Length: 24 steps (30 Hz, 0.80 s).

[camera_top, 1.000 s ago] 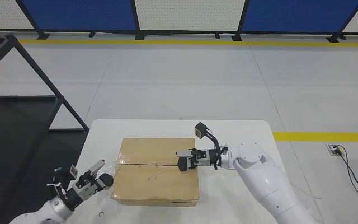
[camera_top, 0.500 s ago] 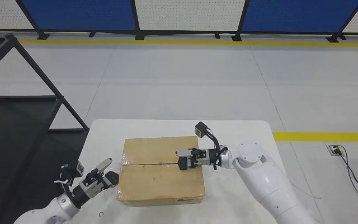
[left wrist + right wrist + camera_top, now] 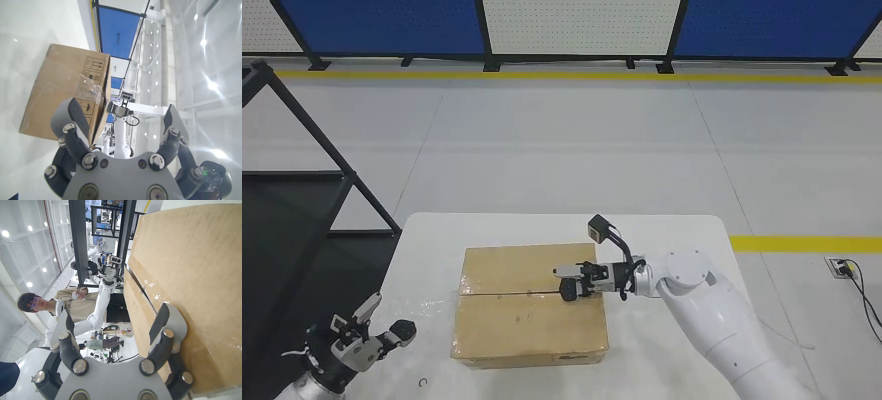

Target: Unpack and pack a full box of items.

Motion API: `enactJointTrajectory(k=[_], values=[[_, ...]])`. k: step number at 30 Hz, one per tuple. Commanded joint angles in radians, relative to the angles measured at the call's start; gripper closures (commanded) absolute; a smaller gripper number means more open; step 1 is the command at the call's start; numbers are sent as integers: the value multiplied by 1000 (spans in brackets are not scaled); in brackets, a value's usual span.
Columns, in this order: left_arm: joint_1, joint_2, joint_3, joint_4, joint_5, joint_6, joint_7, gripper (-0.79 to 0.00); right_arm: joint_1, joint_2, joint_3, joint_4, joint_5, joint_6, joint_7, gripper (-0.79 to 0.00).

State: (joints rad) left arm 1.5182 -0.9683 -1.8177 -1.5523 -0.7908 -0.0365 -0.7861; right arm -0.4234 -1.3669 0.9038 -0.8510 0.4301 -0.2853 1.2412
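A shut cardboard box point(image 3: 529, 305) with a taped middle seam stands on the white table point(image 3: 662, 235). My right gripper point(image 3: 562, 281) hovers at the seam near the box's right end. It is open point(image 3: 113, 321), one finger point(image 3: 160, 321) lying against the box top point(image 3: 189, 275) beside the seam, the other off in the air. My left gripper point(image 3: 380, 320) is at the table's front left corner, a short way from the box's left side. It is open point(image 3: 121, 113) and holds nothing, facing the box's end face point(image 3: 62, 91).
A black metal frame point(image 3: 312, 150) stands left of the table. A small dark ring point(image 3: 422, 381) lies on the table near the front edge, between the left gripper and the box. Bare table lies right of the box.
My left gripper has drawn back from the box's left side toward the front left corner. The box slid slightly right before that. The right gripper has barely moved.
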Motion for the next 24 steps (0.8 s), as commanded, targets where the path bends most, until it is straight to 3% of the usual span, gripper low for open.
enactJointTrajectory(k=[1, 10, 18, 24], values=[[2, 3, 7, -1, 11, 34, -57, -785, 4, -2, -3, 6, 1, -1, 2, -785], [2, 3, 7, -2, 13, 32, -51, -785, 12, -6, -8, 10, -12, -13, 15, -785], [3, -21, 108, -80, 156, 68, 372, -785, 12, -9, -10, 8, -18, -17, 20, -785], [-32, -45, 199, -79, 127, 100, 552, -785, 20, -13, -16, 6, -26, -7, 22, -785]])
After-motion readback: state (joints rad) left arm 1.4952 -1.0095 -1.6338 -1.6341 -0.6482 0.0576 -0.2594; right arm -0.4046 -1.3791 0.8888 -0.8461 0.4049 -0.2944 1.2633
